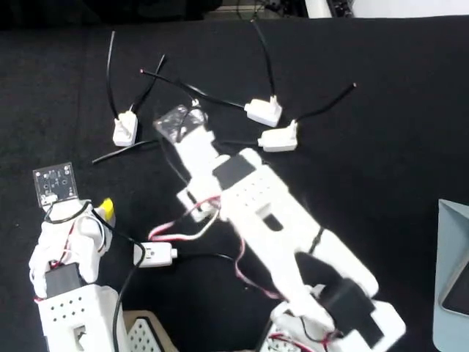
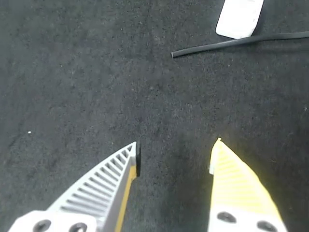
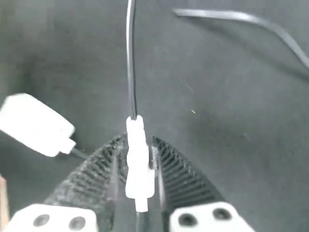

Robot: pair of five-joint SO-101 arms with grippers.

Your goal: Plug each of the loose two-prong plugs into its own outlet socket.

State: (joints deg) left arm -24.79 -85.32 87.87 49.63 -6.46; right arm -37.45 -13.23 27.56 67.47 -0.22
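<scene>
My right gripper (image 3: 138,142) is shut on a slim white plug (image 3: 138,164) whose black cord (image 3: 130,58) runs straight away from the fingers. In the high view that gripper (image 1: 179,123) sits at the table's middle, among the cords. A white block (image 1: 125,130) lies just left of it and appears beside the held plug (image 3: 36,125) in the right wrist view. Two more white blocks (image 1: 264,111) (image 1: 279,138) with black cords lie to its right. My left gripper (image 2: 176,145) stands open over bare cloth at the near left (image 1: 102,213), holding nothing. Ahead of it lies the white block (image 2: 240,17).
A loose black cord end (image 2: 231,43) lies on the cloth ahead of the left gripper. Another white connector (image 1: 155,254) with a cable rests between the two arm bases. A grey-blue tray (image 1: 451,279) stands at the right edge. The black cloth (image 1: 381,147) covers the table.
</scene>
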